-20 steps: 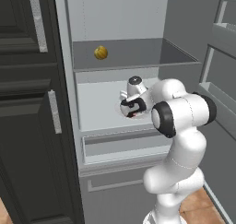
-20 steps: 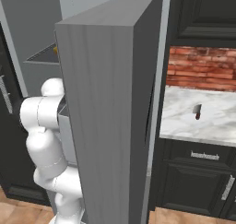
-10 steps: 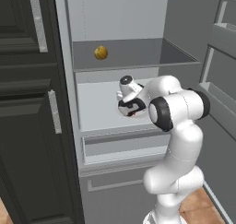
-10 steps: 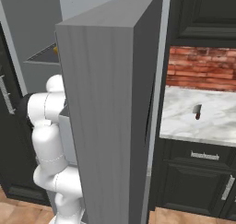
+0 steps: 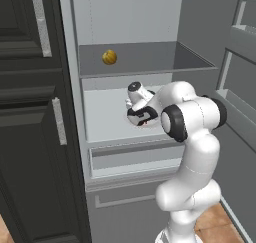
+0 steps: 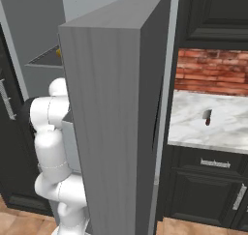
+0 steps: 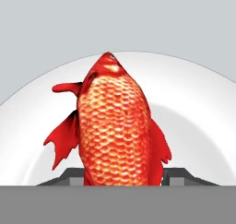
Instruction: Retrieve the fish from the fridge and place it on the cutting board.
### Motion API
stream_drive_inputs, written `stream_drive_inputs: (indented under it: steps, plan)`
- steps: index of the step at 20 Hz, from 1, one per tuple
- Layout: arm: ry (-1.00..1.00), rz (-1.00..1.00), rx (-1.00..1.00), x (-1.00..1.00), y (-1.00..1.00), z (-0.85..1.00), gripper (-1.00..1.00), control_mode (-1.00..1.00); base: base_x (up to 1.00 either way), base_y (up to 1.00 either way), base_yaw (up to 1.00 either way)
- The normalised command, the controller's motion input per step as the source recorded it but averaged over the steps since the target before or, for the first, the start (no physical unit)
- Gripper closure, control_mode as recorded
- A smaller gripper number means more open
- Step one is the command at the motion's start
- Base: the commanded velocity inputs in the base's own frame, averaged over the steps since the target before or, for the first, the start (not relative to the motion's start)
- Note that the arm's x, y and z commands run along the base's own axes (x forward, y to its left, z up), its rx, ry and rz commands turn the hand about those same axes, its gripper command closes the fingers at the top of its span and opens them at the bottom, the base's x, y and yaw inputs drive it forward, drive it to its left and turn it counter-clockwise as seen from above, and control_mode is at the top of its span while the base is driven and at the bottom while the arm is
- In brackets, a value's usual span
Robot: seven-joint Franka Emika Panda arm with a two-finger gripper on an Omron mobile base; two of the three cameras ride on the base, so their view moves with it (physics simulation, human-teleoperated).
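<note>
The red-orange fish (image 7: 117,126) lies on a round white plate (image 7: 198,112) on the fridge's (image 5: 130,22) middle shelf. In the left base view only a sliver of the fish (image 5: 143,122) shows under my hand. My gripper (image 7: 123,174) is open and reaches down over the fish, one dark fingertip close to each flank near the tail end. From the left base view the gripper (image 5: 139,118) sits low over the plate (image 5: 131,123), the arm bent into the fridge. The cutting board is out of view.
A round yellow-brown fruit (image 5: 109,57) rests on the upper glass shelf. A drawer (image 5: 130,159) sits below the plate's shelf. Dark cabinets (image 5: 30,137) stand left of the fridge. The open fridge door (image 6: 116,113) blocks the right; beyond it, a marble counter (image 6: 218,132) holds a knife (image 6: 207,117).
My hand has shifted slightly left and deeper into the fridge, settling lower over the plate and fish. Nothing else has moved.
</note>
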Motion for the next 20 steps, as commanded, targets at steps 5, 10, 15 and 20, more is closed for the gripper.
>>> stream_drive_inputs:
  steps: [5, 10, 15, 20]
  plan:
    - [0.00, 0.00, 0.00, 0.00, 0.00, 0.00, 1.00, -1.00, 0.00, 0.00, 0.00]
    - [-0.22, 0.00, 0.00, -0.30, 0.00, 0.43, 1.00, -1.00, 0.00, 0.00, 0.00]
    - [-0.32, 0.00, 0.00, -0.48, 0.00, 0.59, 1.00, -1.00, 0.00, 0.00, 0.00]
    - [-0.20, -0.01, 0.01, -0.87, 0.00, 0.82, 1.00, -1.00, 0.00, 0.00, 0.00]
